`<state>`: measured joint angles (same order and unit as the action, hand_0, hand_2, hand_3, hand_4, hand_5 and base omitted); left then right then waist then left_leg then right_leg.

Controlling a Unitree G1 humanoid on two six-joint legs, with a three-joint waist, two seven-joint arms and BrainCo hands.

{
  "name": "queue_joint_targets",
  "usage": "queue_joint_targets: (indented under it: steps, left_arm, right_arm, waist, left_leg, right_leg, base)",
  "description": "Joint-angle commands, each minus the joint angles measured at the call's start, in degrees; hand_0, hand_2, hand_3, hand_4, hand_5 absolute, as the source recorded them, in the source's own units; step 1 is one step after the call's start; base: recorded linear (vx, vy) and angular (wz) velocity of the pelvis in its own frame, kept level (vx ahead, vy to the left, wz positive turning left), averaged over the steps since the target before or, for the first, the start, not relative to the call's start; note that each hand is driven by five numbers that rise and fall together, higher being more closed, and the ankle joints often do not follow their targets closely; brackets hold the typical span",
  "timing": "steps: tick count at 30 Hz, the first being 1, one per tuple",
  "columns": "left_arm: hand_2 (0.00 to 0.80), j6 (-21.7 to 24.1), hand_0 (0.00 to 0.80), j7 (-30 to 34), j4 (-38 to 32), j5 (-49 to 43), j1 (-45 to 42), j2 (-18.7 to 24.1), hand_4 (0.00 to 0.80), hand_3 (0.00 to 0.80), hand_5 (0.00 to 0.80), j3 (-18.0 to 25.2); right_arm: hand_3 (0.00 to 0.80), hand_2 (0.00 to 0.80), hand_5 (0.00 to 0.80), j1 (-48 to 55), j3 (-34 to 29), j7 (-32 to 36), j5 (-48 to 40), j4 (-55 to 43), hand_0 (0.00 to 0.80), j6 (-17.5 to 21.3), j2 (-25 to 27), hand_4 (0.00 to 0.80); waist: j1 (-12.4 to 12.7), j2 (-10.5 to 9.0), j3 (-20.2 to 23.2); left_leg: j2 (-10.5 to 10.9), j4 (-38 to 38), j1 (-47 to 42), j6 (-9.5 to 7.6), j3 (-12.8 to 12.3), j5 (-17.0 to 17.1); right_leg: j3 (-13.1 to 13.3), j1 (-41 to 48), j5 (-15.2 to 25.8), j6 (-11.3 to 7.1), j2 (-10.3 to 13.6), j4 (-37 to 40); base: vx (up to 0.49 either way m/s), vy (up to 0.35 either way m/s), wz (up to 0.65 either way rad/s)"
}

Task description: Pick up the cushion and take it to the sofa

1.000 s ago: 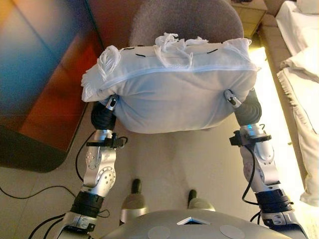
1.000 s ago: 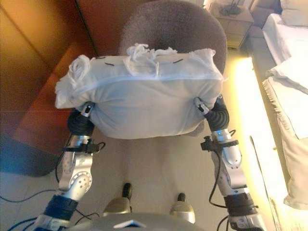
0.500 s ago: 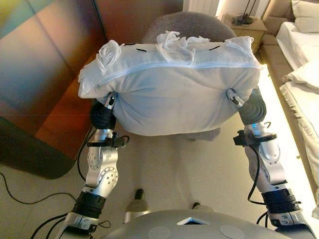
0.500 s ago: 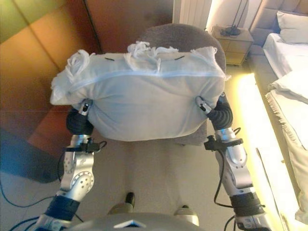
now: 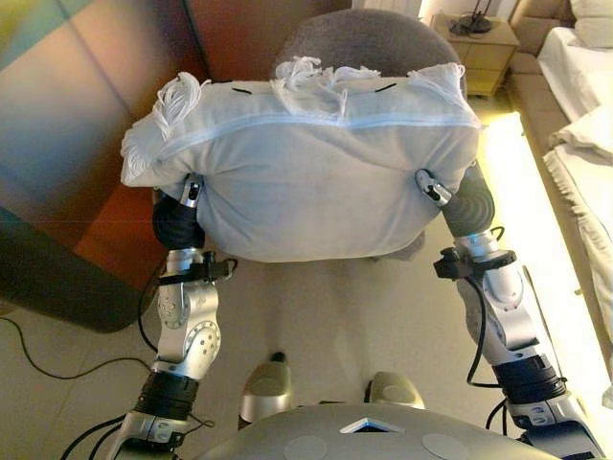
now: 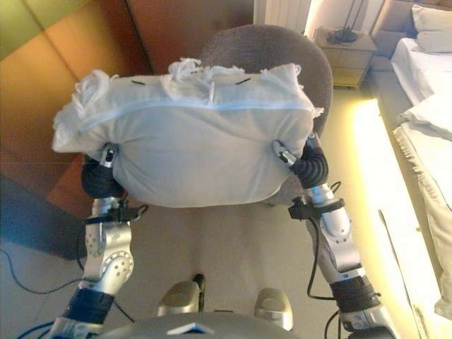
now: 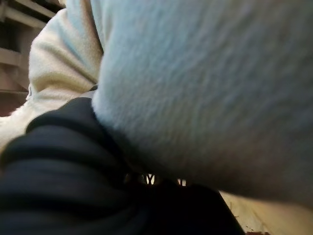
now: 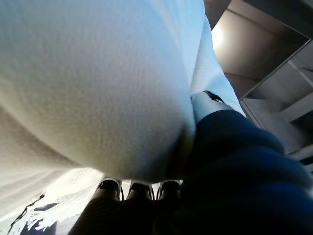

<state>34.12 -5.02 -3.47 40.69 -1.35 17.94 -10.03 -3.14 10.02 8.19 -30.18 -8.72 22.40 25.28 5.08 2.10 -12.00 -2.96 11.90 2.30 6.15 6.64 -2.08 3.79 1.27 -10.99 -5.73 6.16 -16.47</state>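
A big white cushion [image 5: 306, 172] with tasselled corners hangs in front of me, carried between both hands. My left hand [image 5: 192, 191] grips its left underside, thumb pressed on the fabric. My right hand [image 5: 430, 189] grips the right underside the same way. In the right wrist view the dark fingertips [image 8: 132, 188] lie under the cushion [image 8: 98, 83] and the thumb [image 8: 208, 100] clamps its side. In the left wrist view the cushion [image 7: 205, 83] covers the fingers. A round grey upholstered seat [image 5: 369, 38] stands just beyond the cushion.
A dark wooden panelled wall and cabinet [image 5: 86, 125] run along the left. A bed with white linen [image 5: 584, 144] lies to the right, behind a lit strip of floor. A small wooden nightstand [image 5: 484, 43] stands at the back right.
The whole view has shifted as I moved. The cushion stays held the same way in both hands, now sitting a little further left in front of the grey seat.
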Motion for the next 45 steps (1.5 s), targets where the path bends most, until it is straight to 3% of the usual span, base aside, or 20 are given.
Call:
queue_joint_targets:
  steps: [1, 2, 6, 9, 11, 13, 14, 16, 18, 21, 24, 27, 32, 36, 40, 42, 45]
  left_arm:
    - [0.8, 6.32, 0.8, 0.89, -8.42, -3.88, 4.14, 0.52, 0.8, 0.8, 0.8, -0.63]
    - [0.8, 6.89, 0.8, 1.06, -8.27, -3.7, 3.67, 0.6, 0.8, 0.8, 0.8, -0.35]
    - [0.8, 7.98, 0.8, 0.77, -8.32, -4.02, 3.16, 0.85, 0.8, 0.8, 0.8, 0.36]
    - [0.8, 7.85, 0.8, 0.32, -8.98, -4.15, 3.34, 1.47, 0.8, 0.8, 0.8, 1.16]
    - [0.8, 6.59, 0.8, -0.63, -8.94, -4.44, 3.21, 1.97, 0.8, 0.8, 0.8, 1.51]
    - [0.8, 4.72, 0.8, -0.73, -9.14, -3.59, 3.02, 2.8, 0.8, 0.8, 0.8, 1.88]
    - [0.8, 4.38, 0.8, 0.79, -9.3, -3.62, 3.0, 3.21, 0.8, 0.8, 0.8, 2.34]
    - [0.8, 4.6, 0.8, 1.95, -10.63, -4.57, 2.32, 4.0, 0.8, 0.8, 0.8, 3.1]
    - [0.8, 4.54, 0.8, 1.72, -11.08, -4.75, 2.96, 4.77, 0.8, 0.8, 0.8, 3.55]
    - [0.8, 3.29, 0.8, 0.84, -10.19, -5.12, 6.38, 5.49, 0.8, 0.8, 0.8, 2.84]
    - [0.8, 2.18, 0.8, 0.33, -9.57, -6.08, 8.14, 5.04, 0.8, 0.8, 0.8, 2.77]
    - [0.8, 1.45, 0.8, 1.0, -8.96, -6.54, 8.22, 4.22, 0.8, 0.8, 0.8, 2.43]
    - [0.8, 2.52, 0.8, 1.94, -8.36, -6.7, 6.59, 3.67, 0.8, 0.8, 0.8, 1.99]
    - [0.8, 3.47, 0.8, 1.73, -7.42, -7.14, 6.18, 3.77, 0.8, 0.8, 0.8, 1.06]
    - [0.8, 3.69, 0.8, 1.01, -7.13, -6.52, 6.19, 4.38, 0.8, 0.8, 0.8, 1.36]
    - [0.8, 2.58, 0.8, 1.33, -7.12, -5.08, 5.76, 4.4, 0.8, 0.8, 0.8, 1.63]
    - [0.8, 2.15, 0.8, 2.44, -8.14, -3.82, 3.79, 4.04, 0.8, 0.8, 0.8, 2.39]
  right_arm:
    - [0.8, 0.8, 0.8, -7.49, 2.03, 2.59, -0.25, -7.84, 0.8, 3.12, -2.2, 0.8]
    - [0.8, 0.8, 0.8, -7.43, 2.27, 2.79, -0.25, -7.53, 0.8, 3.45, -2.24, 0.8]
    - [0.8, 0.8, 0.8, -7.22, 2.5, 3.58, -1.3, -7.2, 0.8, 5.09, -1.88, 0.8]
    - [0.8, 0.8, 0.8, -7.51, 2.14, 4.2, -2.33, -6.73, 0.8, 6.17, -1.25, 0.8]
    - [0.8, 0.8, 0.8, -6.38, 1.81, 4.68, -3.73, -6.4, 0.8, 6.2, -1.85, 0.8]
    - [0.8, 0.8, 0.8, -4.16, 0.75, 4.59, -5.61, -7.84, 0.8, 5.2, -2.26, 0.8]
    - [0.8, 0.8, 0.8, -3.39, 0.38, 4.41, -4.57, -8.31, 0.8, 5.68, -2.86, 0.8]
    - [0.8, 0.8, 0.8, -2.81, -0.21, 4.99, -3.91, -8.66, 0.8, 7.73, -3.63, 0.8]
    - [0.8, 0.8, 0.8, -2.77, 0.01, 5.13, -3.4, -8.53, 0.8, 9.08, -4.64, 0.8]
    - [0.8, 0.8, 0.8, -3.81, 0.62, 3.81, -2.74, -7.49, 0.8, 8.63, -5.29, 0.8]
    - [0.8, 0.8, 0.8, -5.06, 1.69, 3.17, -1.27, -7.16, 0.8, 7.03, -6.47, 0.8]
    - [0.8, 0.8, 0.8, -6.08, 2.17, 2.39, -0.27, -5.63, 0.8, 7.81, -6.86, 0.8]
    - [0.8, 0.8, 0.8, -6.88, 1.36, 2.3, -1.96, -5.06, 0.8, 8.14, -5.36, 0.8]
    - [0.8, 0.8, 0.8, -6.74, 1.32, 1.52, -2.7, -6.58, 0.8, 7.34, -4.84, 0.8]
    - [0.8, 0.8, 0.8, -8.23, 1.36, 0.69, -3.7, -6.46, 0.8, 6.49, -3.45, 0.8]
    - [0.8, 0.8, 0.8, -8.41, 0.9, -0.87, -3.91, -6.56, 0.8, 4.5, -2.64, 0.8]
    - [0.8, 0.8, 0.8, -7.73, 0.37, 0.4, -4.67, -7.15, 0.8, 2.76, -1.42, 0.8]
  waist:
    - [2.44, -0.91, 1.45]
    - [2.88, -0.37, 1.15]
    - [3.64, -0.18, 0.06]
    - [4.08, -0.98, 0.11]
    - [3.68, -1.87, 1.06]
    - [3.88, -3.58, 2.83]
    - [4.59, -4.74, 4.08]
    - [5.6, -5.56, 5.43]
    - [5.61, -5.52, 5.91]
    - [4.59, -5.29, 6.53]
    - [3.61, -4.48, 6.63]
    - [1.66, -3.09, 5.42]
    - [-1.51, -3.72, 3.48]
    - [-2.81, -3.82, 2.8]
    - [-2.18, -4.52, 3.97]
    - [-2.33, -4.85, 5.01]
    - [-2.75, -4.62, 5.93]
  left_leg:
    - [1.51, -14.31, 8.62, -0.78, 3.21, 17.28]
    - [0.3, -16.73, 9.93, -0.4, 4.74, 17.21]
    - [-0.87, -16.9, 11.51, 0.13, 7.04, 16.65]
    - [-1.49, -15.66, 10.52, -0.38, 5.51, 12.37]
    - [-1.4, -11.73, 9.73, -0.9, 2.51, 11.26]
    - [0.52, -7.0, 10.48, -2.76, 0.74, 9.09]
    - [2.02, -5.62, 10.85, -4.33, 0.4, 7.37]
    - [4.22, -4.84, 10.45, -6.23, 0.82, 5.55]
    - [5.73, -4.13, 9.68, -7.65, 1.21, 3.9]
    - [7.28, -4.29, 8.53, -8.36, 1.27, 3.28]
    - [8.03, -6.04, 5.59, -8.17, 0.39, 3.26]
    - [7.52, -8.38, -0.34, -7.38, 1.21, 2.29]
    - [7.51, -8.11, -6.28, -7.43, 2.34, -3.8]
    - [6.04, -6.94, -8.61, -8.1, 3.61, -7.18]
    - [4.35, -4.94, -9.25, -7.08, 2.82, -9.37]
    - [3.12, -2.73, -9.68, -6.22, 3.11, -9.74]
    - [-0.15, 1.73, -10.71, -3.73, 2.69, -5.12]
  right_leg:
    - [-1.84, 15.22, -3.4, 7.08, -9.36, 7.35]
    - [-1.21, 15.22, -5.21, 7.44, -9.96, 4.84]
    - [-1.16, 15.37, -10.55, 7.16, -9.15, -1.97]
    - [-2.55, 16.65, -10.83, 4.89, -6.13, -5.16]
    - [-3.7, 17.87, -7.67, 2.52, -3.6, -7.61]
    - [-4.87, 19.83, -2.25, -0.05, -1.48, -8.98]
    - [-6.01, 20.23, 1.71, -1.61, -0.03, -9.36]
    - [-7.03, 18.05, 8.55, -2.83, 2.42, -13.09]
    - [-6.38, 15.02, 11.62, -2.49, 3.28, -16.63]
    - [-5.81, 11.38, 10.73, -1.94, 1.05, -14.21]
    - [-9.45, 6.32, 10.21, -1.33, 1.09, -5.42]
    - [-12.47, -0.3, 9.16, 0.58, 0.48, 4.41]
    - [-8.34, -7.69, 21.6, -1.95, 4.6, 16.18]
    - [-4.17, -9.63, 24.59, -3.12, 6.59, 16.19]
    - [-6.77, -6.1, 21.07, -3.18, 6.77, 16.59]
    - [-6.48, -4.75, 18.27, -2.79, 5.43, 15.89]
    - [-8.11, -3.86, 15.32, -0.35, 3.2, 14.28]
  base:
    - [0.56, 0.066, -0.16]
    - [0.546, 0.069, -0.15]
    - [0.633, 0.136, -0.06]
    - [0.718, 0.244, -0.12]
    - [0.721, 0.257, -0.56]
    - [0.697, 0.191, -0.64]
    - [0.624, 0.144, -0.22]
    - [0.575, 0.13, -0.24]
    - [0.484, 0.118, -0.45]
    - [0.441, 0.098, -0.14]
    - [0.35, 0.055, -0.11]
    - [0.323, -0.004, -0.4]
    - [0.346, -0.139, 0.23]
    - [0.36, -0.221, 0.42]
    - [0.327, -0.265, 0.49]
    - [0.379, -0.28, 0.14]
    - [0.342, -0.257, -0.02]
